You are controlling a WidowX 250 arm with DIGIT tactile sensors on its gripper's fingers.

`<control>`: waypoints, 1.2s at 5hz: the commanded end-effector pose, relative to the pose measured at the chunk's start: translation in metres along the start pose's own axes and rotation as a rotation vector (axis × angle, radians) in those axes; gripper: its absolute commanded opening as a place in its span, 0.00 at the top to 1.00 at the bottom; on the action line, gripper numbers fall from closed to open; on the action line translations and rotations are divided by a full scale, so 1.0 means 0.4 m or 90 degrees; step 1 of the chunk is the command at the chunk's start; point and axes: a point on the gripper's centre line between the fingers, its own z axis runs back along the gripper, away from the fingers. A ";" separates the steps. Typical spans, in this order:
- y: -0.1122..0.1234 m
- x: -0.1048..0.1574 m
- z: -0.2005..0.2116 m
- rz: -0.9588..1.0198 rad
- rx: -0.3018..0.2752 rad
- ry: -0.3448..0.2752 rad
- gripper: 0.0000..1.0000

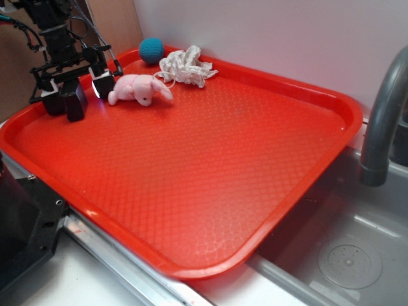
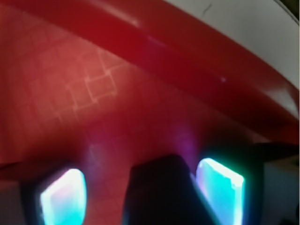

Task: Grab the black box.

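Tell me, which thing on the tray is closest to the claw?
The black box. It stands upright between the fingers of the claw, at the tray's far left corner. The pink bunny, blue ball and white cloth lie farther off.

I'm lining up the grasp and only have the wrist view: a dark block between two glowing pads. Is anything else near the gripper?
Observer: Yes. A pink plush toy lies on the red tray, close beside the gripper, to its right in the exterior view.
Operator: Is the black box standing or lying?
Observer: It stands upright on the tray, near the far left corner.
Operator: Anything further off?
Observer: A blue ball and a crumpled white cloth sit by the tray's far rim, behind the toy.
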 end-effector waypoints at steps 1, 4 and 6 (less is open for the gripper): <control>0.016 -0.021 -0.027 -0.002 0.006 -0.020 1.00; 0.017 -0.026 -0.006 -0.027 0.008 -0.031 1.00; 0.004 -0.090 0.116 -0.125 -0.031 -0.032 1.00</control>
